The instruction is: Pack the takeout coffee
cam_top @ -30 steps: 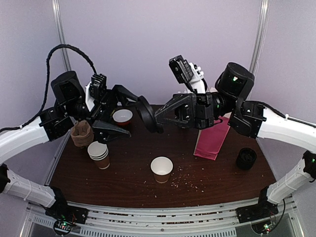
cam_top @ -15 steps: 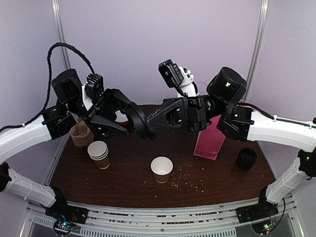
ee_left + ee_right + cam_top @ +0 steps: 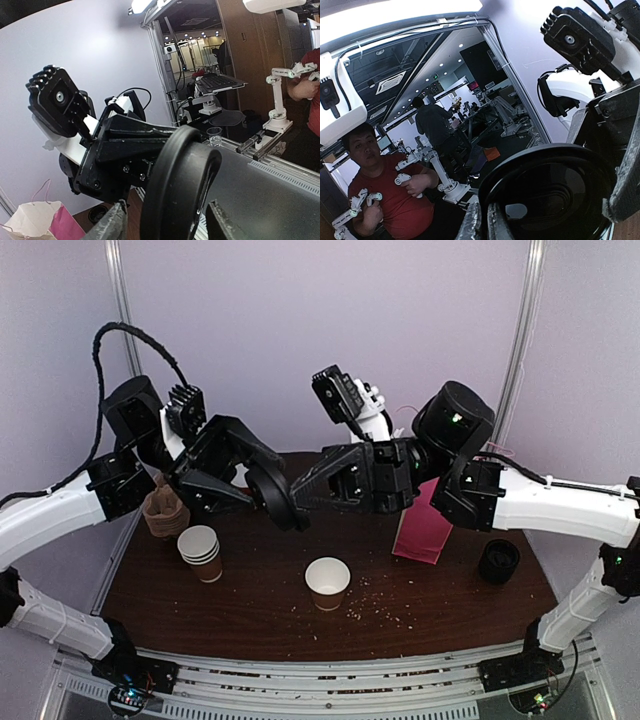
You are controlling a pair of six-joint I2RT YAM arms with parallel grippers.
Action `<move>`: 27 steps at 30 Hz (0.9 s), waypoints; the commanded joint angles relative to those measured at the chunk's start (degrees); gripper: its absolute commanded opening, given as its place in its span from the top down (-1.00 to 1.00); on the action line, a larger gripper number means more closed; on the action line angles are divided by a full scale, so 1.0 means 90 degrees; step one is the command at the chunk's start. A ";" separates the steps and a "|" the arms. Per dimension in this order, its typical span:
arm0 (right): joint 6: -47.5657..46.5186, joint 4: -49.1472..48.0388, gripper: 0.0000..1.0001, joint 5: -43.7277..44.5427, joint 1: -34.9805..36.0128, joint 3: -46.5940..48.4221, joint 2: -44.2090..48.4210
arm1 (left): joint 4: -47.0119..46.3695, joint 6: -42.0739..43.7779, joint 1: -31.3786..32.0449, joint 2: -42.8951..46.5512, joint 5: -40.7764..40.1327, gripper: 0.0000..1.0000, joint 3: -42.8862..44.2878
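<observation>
Right gripper [image 3: 293, 498] apparently grips black lid [image 3: 264, 487]; only overhead shows the cup [image 3: 327, 583].

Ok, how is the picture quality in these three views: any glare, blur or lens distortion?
Top external: evenly lit and sharp. Left wrist: the black lid looms close, and the camera's own fingers at the bottom edge are blurred. Right wrist: heavy fisheye bending, blown-out white glare along the top, the lid dark.

Our arms meet mid-air
We see left gripper [image 3: 267, 486] and right gripper [image 3: 298, 492] both at a black lid [image 3: 273, 504], above the open cup [image 3: 328, 582].
</observation>
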State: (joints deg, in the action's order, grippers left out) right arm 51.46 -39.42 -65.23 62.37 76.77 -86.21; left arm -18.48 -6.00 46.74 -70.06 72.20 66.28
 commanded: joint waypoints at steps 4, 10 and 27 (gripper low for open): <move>0.0061 -0.0259 1.00 -0.0110 0.0052 0.0064 -0.0051 | -0.0319 -0.0066 0.0061 -0.0069 0.0161 0.18 0.0184; 0.0044 -0.0257 1.00 -0.0111 0.0052 0.0060 -0.0045 | -0.0318 -0.0039 0.0060 -0.0013 0.0097 0.56 0.0112; -0.2095 0.2741 -0.37 0.0851 -0.0351 0.0143 0.0832 | 0.0640 0.0537 0.0058 0.0396 -0.0772 0.77 -0.0274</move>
State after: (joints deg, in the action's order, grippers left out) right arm 43.03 -29.50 -63.88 61.34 77.03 -83.15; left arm -15.33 -3.81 47.31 -69.12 71.00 65.69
